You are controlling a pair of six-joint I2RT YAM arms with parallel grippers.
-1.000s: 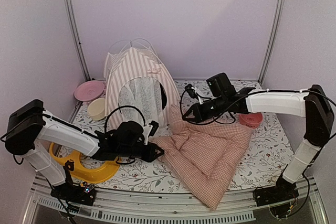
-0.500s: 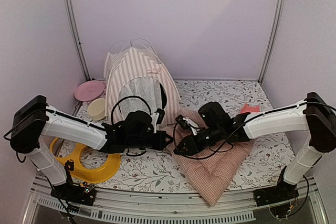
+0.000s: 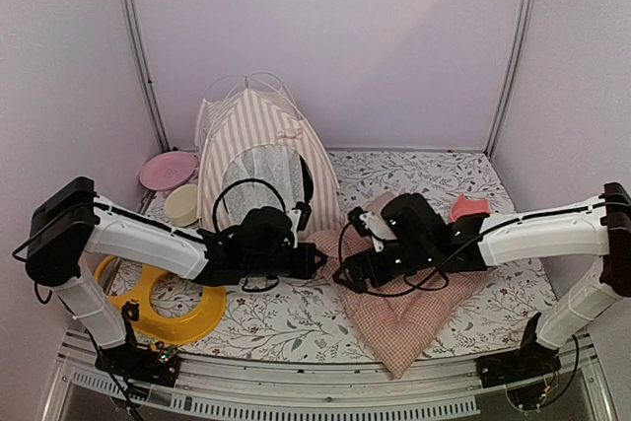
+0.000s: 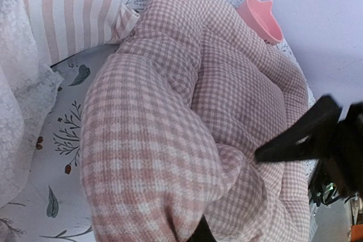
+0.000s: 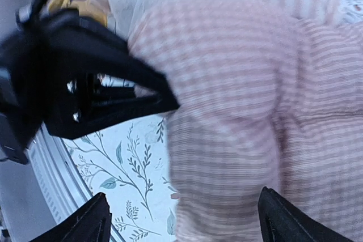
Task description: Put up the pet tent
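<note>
The pet tent (image 3: 258,157) stands upright at the back left, pink-and-white striped, with its white mesh curtain (image 3: 264,179) hanging over the door. A pink checked cushion (image 3: 419,298) lies bunched in front and to the right of it. My left gripper (image 3: 317,260) is shut on the cushion's raised left edge. In the left wrist view the cushion (image 4: 170,128) fills the frame and almost hides that gripper (image 4: 199,233). My right gripper (image 3: 347,273) faces the left one, open, just over the same edge; its jaws (image 5: 187,222) straddle the cushion (image 5: 255,111) without touching it.
A pink plate (image 3: 166,170) and a cream bowl (image 3: 181,204) sit left of the tent. A yellow ring (image 3: 163,311) lies under my left arm. A pink scoop (image 3: 469,208) stands right of the cushion. Walls and metal posts close in the floral table (image 3: 286,317).
My right gripper came forward and down from near the tent, then opened wide. My left gripper shut on the cushion's edge and slid right, bunching the cushion.
</note>
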